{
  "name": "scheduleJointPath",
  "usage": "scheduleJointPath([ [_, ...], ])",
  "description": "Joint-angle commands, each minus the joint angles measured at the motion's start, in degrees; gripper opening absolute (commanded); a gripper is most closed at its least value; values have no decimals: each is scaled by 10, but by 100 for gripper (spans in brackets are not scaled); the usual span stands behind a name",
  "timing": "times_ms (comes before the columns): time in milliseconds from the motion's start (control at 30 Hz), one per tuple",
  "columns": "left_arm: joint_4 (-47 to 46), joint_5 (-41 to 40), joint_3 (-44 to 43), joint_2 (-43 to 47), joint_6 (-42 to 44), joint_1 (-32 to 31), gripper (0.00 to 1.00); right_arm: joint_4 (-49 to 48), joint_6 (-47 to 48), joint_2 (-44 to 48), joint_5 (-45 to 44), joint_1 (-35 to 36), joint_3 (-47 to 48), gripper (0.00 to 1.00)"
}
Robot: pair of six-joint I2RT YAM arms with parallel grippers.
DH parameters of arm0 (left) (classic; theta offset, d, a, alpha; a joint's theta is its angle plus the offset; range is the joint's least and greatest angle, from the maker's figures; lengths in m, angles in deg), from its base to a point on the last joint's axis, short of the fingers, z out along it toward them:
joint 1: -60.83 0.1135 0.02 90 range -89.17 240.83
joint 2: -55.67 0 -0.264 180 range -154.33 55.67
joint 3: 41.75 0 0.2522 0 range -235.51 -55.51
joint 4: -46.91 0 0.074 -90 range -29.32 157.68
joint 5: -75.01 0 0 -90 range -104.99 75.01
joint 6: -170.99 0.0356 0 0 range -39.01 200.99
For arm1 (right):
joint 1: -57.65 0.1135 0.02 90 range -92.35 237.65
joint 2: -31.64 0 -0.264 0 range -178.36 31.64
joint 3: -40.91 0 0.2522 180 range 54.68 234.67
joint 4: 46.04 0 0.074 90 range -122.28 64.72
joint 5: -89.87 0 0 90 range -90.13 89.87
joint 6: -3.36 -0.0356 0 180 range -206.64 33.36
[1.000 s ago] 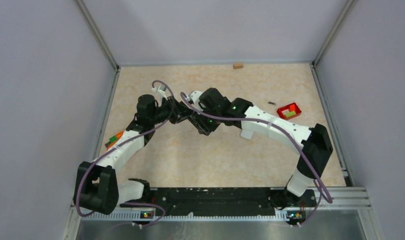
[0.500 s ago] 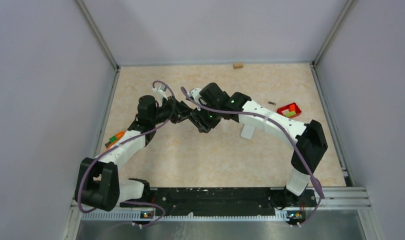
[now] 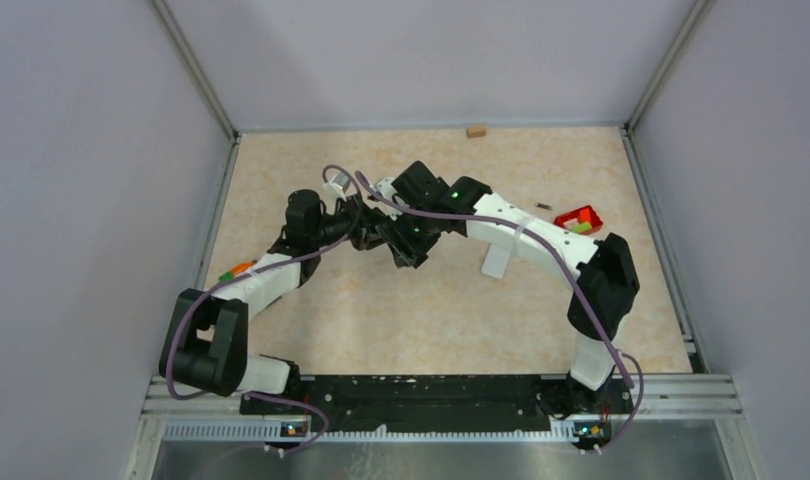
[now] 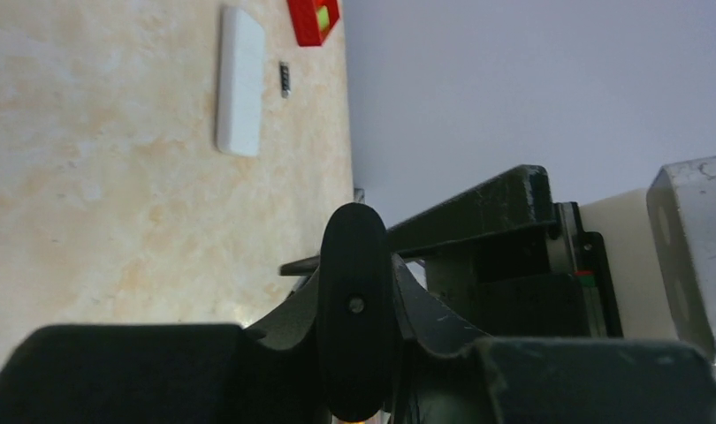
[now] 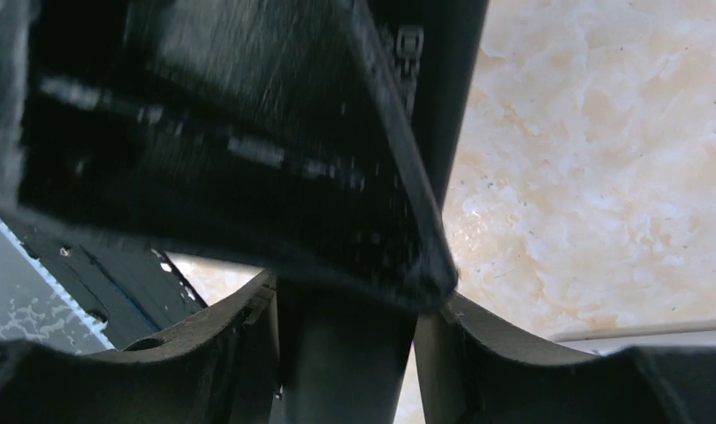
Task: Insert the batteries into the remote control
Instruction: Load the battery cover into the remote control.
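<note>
Two hands meet over the bench [image 3: 431,310] centre: your left hand [image 4: 354,340] clamps the black remote [image 4: 354,265]; whether your right hand [image 5: 346,353] grips anything, I cannot tell. One dark battery [image 3: 543,206] lies at two o'clock, near the red tray [image 3: 579,219].

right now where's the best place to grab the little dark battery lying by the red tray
I'd pinch the battery across its middle, coming straight down. It lies flat on the table, a thin cylinder with both long sides free, apart from the red tray and the white remote.
</note>
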Motion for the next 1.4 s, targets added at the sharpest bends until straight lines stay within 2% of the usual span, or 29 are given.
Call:
scheduleJointPath([
  [0, -115, 97, -10, -8, -100, -15, 0, -38, -3, -18, -25, -3, 33, 52],
  [200, -100, 92, -11, -15, -87, -13, 0, -30, -9, -15, -38, -3, 39, 53],
  [300, -87, 89, -11, -15, -76, -12, 0, -36, -14, -6, -35, -3, 36, 56],
  [567, -82, 86, -11, -20, -68, 1, 0, -96, -33, 60, 18, -4, -14, 82],
  [700, -83, 85, -14, -18, -69, 6, 0, -151, -68, 110, 44, -12, -63, 86],
  [867, -83, 83, -16, -11, -75, 11, 0, -258, -153, 202, 49, -33, -172, 87],
  [1000, -92, 78, -16, -4, -91, 13, 0, -355, -243, 281, -17, -37, -271, 87],
  [1200, -137, 60, -9, 13, -143, 13, 0, -514, -445, 385, -119, -39, -419, 86],
  [1267, -150, 49, -5, 21, -156, 13, 0, -568, -503, 405, -125, -39, -459, 85],
  [1367, -160, 33, -3, 34, -172, 13, 0, -584, -545, 409, -126, -38, -473, 83],
])
